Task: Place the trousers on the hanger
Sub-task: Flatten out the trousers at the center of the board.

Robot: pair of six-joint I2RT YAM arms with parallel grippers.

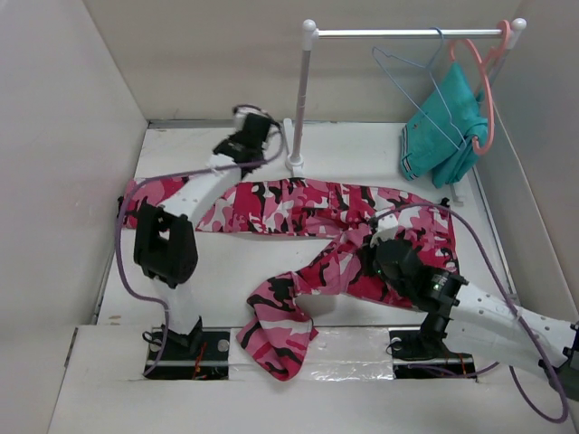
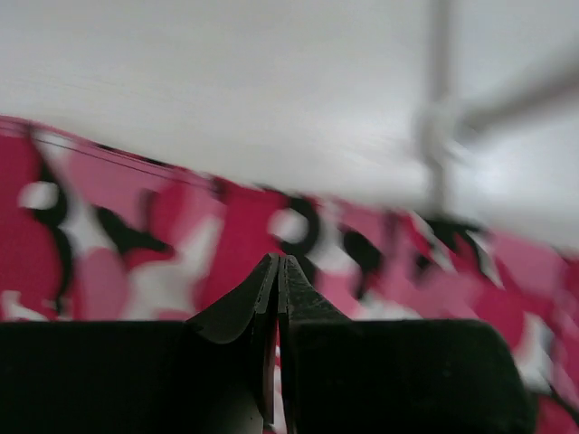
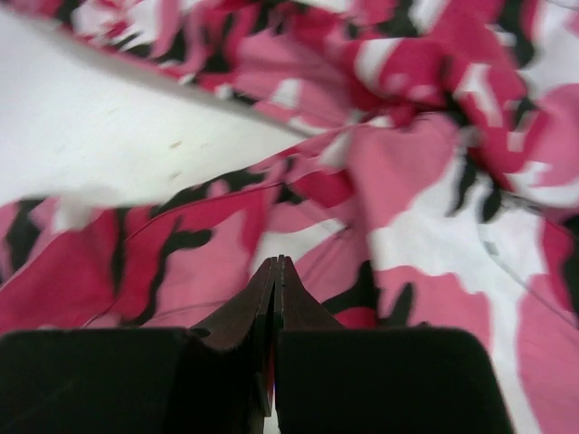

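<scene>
The camouflage trousers (image 1: 298, 206) lie flat on the table, one leg running left to right and the other bent toward the front edge. The light-blue wire hanger (image 1: 425, 83) hangs by its hook on the rail at the back right. My left gripper (image 1: 242, 143) is shut and empty above the far edge of the trousers (image 2: 136, 244), its tips (image 2: 279, 262) pressed together. My right gripper (image 1: 373, 242) is shut over the crumpled crotch part of the trousers (image 3: 425, 181), its tips (image 3: 276, 262) together with no cloth between them.
A white clothes rack (image 1: 303, 99) stands at the back, its pole blurred in the left wrist view (image 2: 439, 136). A salmon-pink hanger (image 1: 487, 90) carrying a teal garment (image 1: 443, 131) hangs beside the wire hanger. White walls (image 1: 72, 136) enclose the table (image 3: 109, 136).
</scene>
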